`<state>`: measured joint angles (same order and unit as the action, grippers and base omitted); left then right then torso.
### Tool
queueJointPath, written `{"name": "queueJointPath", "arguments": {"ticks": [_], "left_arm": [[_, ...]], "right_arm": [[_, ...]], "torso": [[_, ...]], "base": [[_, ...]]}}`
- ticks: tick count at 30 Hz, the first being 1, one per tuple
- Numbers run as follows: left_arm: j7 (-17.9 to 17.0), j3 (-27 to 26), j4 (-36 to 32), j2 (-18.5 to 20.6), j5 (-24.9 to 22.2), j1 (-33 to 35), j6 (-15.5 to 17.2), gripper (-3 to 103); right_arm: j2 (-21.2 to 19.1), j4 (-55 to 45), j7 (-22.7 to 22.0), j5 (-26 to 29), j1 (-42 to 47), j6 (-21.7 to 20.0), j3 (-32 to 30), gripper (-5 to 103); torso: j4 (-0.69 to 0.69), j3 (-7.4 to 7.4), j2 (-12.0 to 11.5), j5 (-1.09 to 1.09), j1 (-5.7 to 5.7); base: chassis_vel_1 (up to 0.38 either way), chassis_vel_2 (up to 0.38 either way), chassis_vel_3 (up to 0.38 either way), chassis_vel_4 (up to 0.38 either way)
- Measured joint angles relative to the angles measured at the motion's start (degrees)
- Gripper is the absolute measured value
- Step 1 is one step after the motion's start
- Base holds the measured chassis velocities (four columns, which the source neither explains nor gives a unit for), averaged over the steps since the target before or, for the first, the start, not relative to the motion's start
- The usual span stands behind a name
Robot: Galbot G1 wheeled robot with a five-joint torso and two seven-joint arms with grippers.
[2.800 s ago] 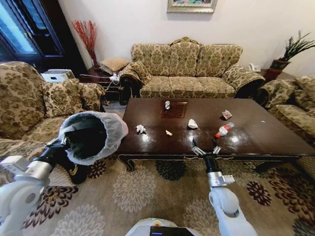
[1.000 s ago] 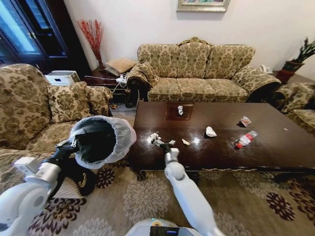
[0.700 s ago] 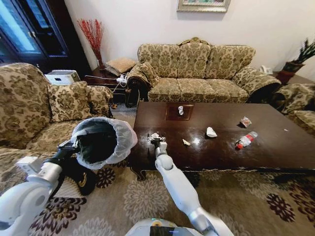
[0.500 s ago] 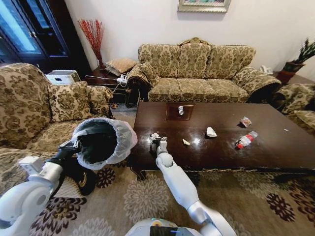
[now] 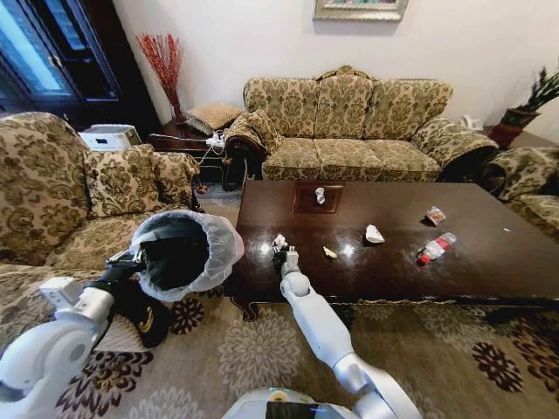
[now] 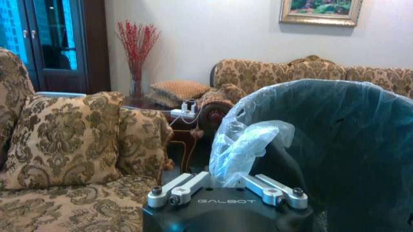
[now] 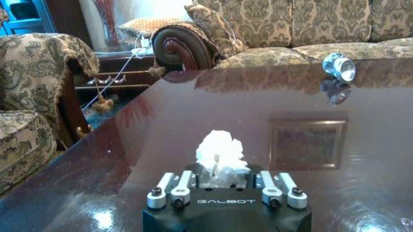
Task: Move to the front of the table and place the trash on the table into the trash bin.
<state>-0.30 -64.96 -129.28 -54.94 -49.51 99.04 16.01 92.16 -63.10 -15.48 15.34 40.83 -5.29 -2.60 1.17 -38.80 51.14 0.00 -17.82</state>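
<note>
Glossy dark brown table (image 5: 489,262), long and rectangular, long axis running left to right before the robot, with a square inlaid panel (image 5: 314,198) near the far edge. Right gripper (image 5: 281,251) low over the near left part of the tabletop, fingers closing on a crumpled white tissue (image 7: 221,153) — soft, lumpy, bulging up between them in the right wrist view. Farther along the polished wood, well apart from one another: a small clear cup (image 5: 320,195) on the inlaid panel, seen lying on its side in the right wrist view with its mouth turned sideways; a second white tissue (image 5: 374,234) near the middle; a small pale scrap (image 5: 329,252) just beside the gripper's right; a clear bottle (image 5: 436,247) with a red cap, lying flat, long axis slanted, cap toward the near edge; a red-and-white wrapper (image 5: 434,215) beyond it. Left gripper (image 6: 227,189) clamped on the rim of the trash bin (image 5: 179,253), held off the floor left of the table's corner, tilted so the round mouth faces up and back toward the robot. Black inside, lined with a thin, wrinkled, translucent whitish bag (image 6: 248,145) puffed over the rim — contents of the bin too dark to make out. Floral patterned carpet (image 5: 253,345) beneath.
</note>
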Motion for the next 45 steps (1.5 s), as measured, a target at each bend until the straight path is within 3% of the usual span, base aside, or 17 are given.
{"name": "queueJointPath", "arguments": {"ticks": [1,2,4,5,6,8,10,16,18,19,21,22,25,32,40,42,45], "left_arm": [[0.0,0.0,0.0,0.0,0.0,0.0,0.0,2],[0.0,0.0,0.0,0.0,0.0,0.0,0.0,2],[0.0,0.0,0.0,0.1,0.0,0.1,0.0,2],[0.0,0.0,-0.2,0.1,0.0,0.1,0.0,2],[-0.1,0.0,-0.7,0.1,0.0,0.4,0.0,2],[-0.2,-0.3,-1.1,0.3,-0.1,0.7,0.0,2],[-0.4,-0.5,-1.4,0.8,-0.5,1.0,0.0,2],[-2.5,-3.8,-2.5,5.2,-4.2,3.4,3.3,2],[-4.7,-6.8,-3.0,9.1,-9.5,5.8,7.2,2],[-4.7,-6.8,-3.0,9.1,-9.5,5.8,7.2,2],[-8.0,-10.0,-2.9,14.1,-17.5,8.0,10.6,2],[-8.0,-10.0,-2.9,14.1,-17.5,8.0,10.6,2],[-13.1,-12.9,-2.4,21.6,-26.3,10.0,14.0,2],[-17.3,-10.5,-4.6,26.8,-28.5,9.3,14.9,2],[-18.2,-7.6,-10.4,25.9,-28.1,9.5,14.8,2],[-18.3,-7.4,-11.0,25.6,-28.0,9.4,14.7,2],[-18.5,-7.6,-12.4,24.7,-27.7,9.6,14.7,2]], "right_arm": [[0.0,0.0,0.0,0.0,0.0,0.0,0.0,45],[0.0,-0.1,0.0,0.1,0.1,-0.1,-0.1,34],[0.0,-0.3,0.0,0.2,0.3,-0.1,-0.1,34],[0.0,-0.7,0.0,0.4,0.5,-0.2,-0.1,28],[0.0,-1.8,0.0,1.1,1.1,-0.5,-0.2,13],[0.0,-3.0,0.0,1.5,1.6,-0.7,-0.3,3],[0.0,-3.9,0.1,1.7,1.9,-0.9,-0.3,1],[-0.1,-10.9,3.0,3.7,4.4,-0.5,-1.9,0],[-2.4,-19.5,8.0,5.4,7.5,2.7,-2.3,0],[-2.4,-19.5,8.0,5.4,7.5,2.7,-2.3,0],[-6.0,-30.0,13.2,7.0,10.9,6.2,-2.4,0],[-6.0,-30.0,13.2,7.0,10.9,6.2,-2.4,0],[-13.3,-47.6,19.3,11.5,15.2,8.9,-1.0,0],[-18.5,-61.7,25.4,16.1,15.5,7.2,6.0,0],[-20.3,-59.2,28.4,12.8,13.7,3.8,15.1,-3],[-19.8,-58.6,28.0,11.8,13.3,3.1,15.7,1],[-18.7,-57.9,27.6,10.3,12.9,2.7,17.3,17]], "torso": [[0.00,0.00,0.0,0.00,0.00],[0.00,0.00,0.0,0.00,0.00],[0.00,0.00,0.0,0.00,0.00],[0.00,0.00,0.0,0.00,0.00],[0.00,0.00,0.0,0.00,0.00],[0.00,0.00,0.0,0.00,0.00],[0.00,0.00,0.0,0.00,0.00],[0.00,0.00,0.0,0.00,0.00],[0.03,0.00,0.0,0.00,0.00],[0.03,0.00,0.0,0.00,0.00],[0.02,0.01,0.0,0.01,0.00],[0.02,0.01,0.0,0.01,0.00],[-0.02,0.01,0.0,0.02,0.00],[-0.01,0.00,0.0,0.00,0.00],[0.00,0.00,0.0,0.00,0.00],[0.00,0.00,0.0,0.01,0.00],[0.01,0.00,0.0,0.01,0.00]], "base": [[0.000,0.000,0.000,0.000],[0.000,0.000,0.000,0.000],[0.000,0.000,0.000,0.000],[0.000,0.000,0.000,0.000],[0.000,0.000,0.000,0.000],[0.000,0.000,0.000,0.000],[0.000,0.000,0.000,0.000],[0.000,0.000,0.000,0.000],[0.000,0.000,0.000,0.000],[0.000,0.000,0.000,0.000],[0.000,0.000,0.000,0.000],[0.000,0.000,0.000,0.000],[0.000,0.000,0.000,0.000],[0.000,0.000,0.000,0.000],[0.000,0.000,0.000,0.000],[0.000,0.000,0.000,0.000],[0.000,0.000,0.000,0.000]]}}
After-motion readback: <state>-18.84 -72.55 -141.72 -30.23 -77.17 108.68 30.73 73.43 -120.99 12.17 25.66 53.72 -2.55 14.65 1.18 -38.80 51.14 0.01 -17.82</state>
